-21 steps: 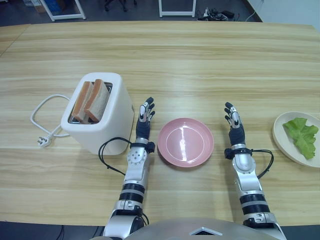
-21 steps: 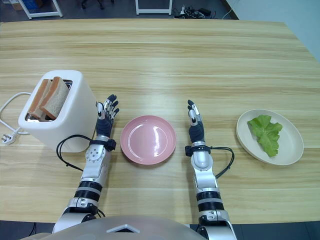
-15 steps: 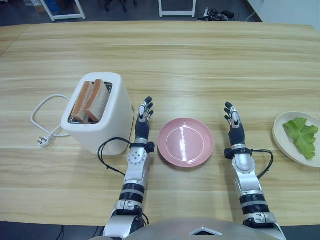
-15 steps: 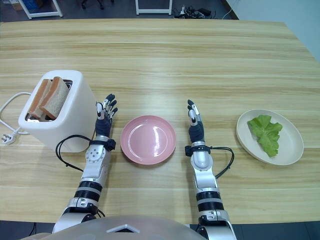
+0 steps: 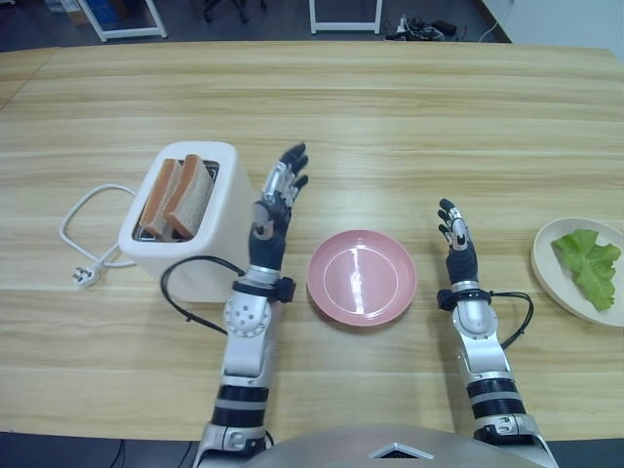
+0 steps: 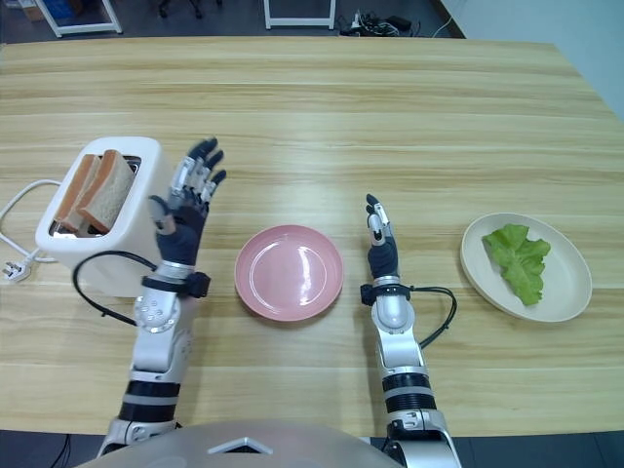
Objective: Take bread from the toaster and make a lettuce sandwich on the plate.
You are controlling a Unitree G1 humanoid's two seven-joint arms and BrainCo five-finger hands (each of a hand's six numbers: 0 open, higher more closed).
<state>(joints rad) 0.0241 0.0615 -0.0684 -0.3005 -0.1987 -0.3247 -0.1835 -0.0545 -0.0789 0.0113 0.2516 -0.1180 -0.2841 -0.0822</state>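
A white toaster [image 5: 200, 249] stands at the left with two bread slices [image 5: 178, 195] sticking up from its slots. My left hand [image 5: 275, 202] is raised beside the toaster's right side, open, holding nothing. An empty pink plate [image 5: 362, 277] lies in the middle of the table. To the right of it my right hand [image 5: 456, 244] hovers open, fingers pointing away from me. A lettuce leaf [image 5: 588, 265] lies on a cream plate [image 5: 549, 276] at the far right.
The toaster's white cord and plug [image 5: 86, 276] trail left on the wooden table [image 5: 390, 127]. Black cables loop from both wrists. Furniture legs and cables stand on the floor beyond the far table edge.
My left hand has moved up and toward the toaster, its fingers spreading. The right arm has stayed still.
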